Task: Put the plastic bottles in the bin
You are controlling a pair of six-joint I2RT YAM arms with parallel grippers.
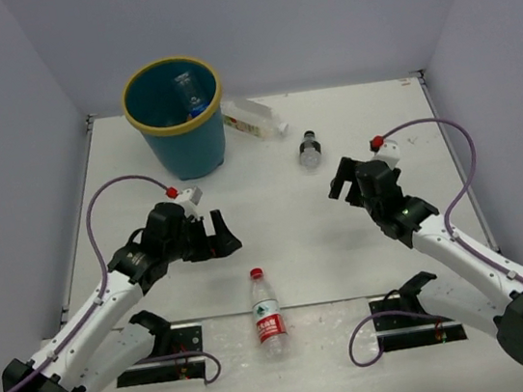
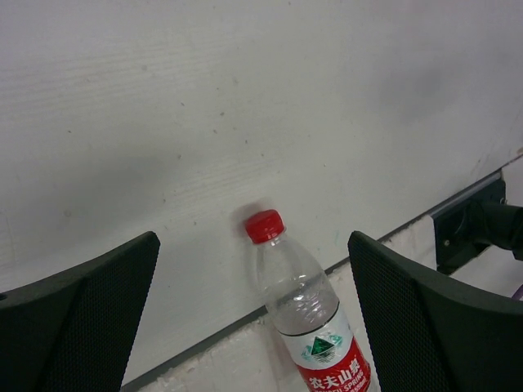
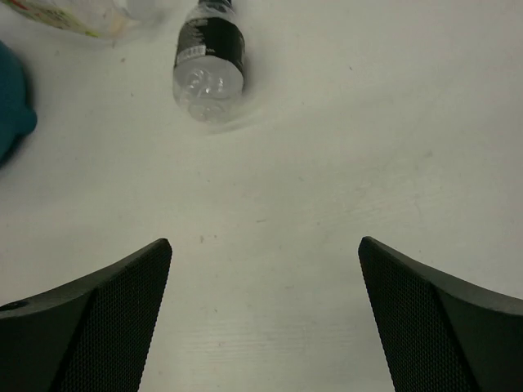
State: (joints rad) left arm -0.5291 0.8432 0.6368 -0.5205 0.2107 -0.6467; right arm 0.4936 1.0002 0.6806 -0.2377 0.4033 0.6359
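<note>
White desk (image 1: 285, 222): one bottle (image 1: 189, 94) inside bin (image 1: 183, 156), three left out – red-label bottle (image 1: 267, 314) by left tool (image 1: 221, 239), dark-label bottle (image 1: 309, 148) ahead of right tool (image 1: 342, 183), clear bottle (image 1: 253, 119) lying beside bin; both tools spread, empty

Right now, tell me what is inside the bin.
One clear bottle with a blue part lies in the bin, toward its far side. The bin's near wall hides part of the floor.

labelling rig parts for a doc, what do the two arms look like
The left arm and right arm both have white links with black joints and bases. A purple cable loops from each, ending by a red knob at the wrist. The jaws are black, broad, with a fine dotted mesh texture.
</note>
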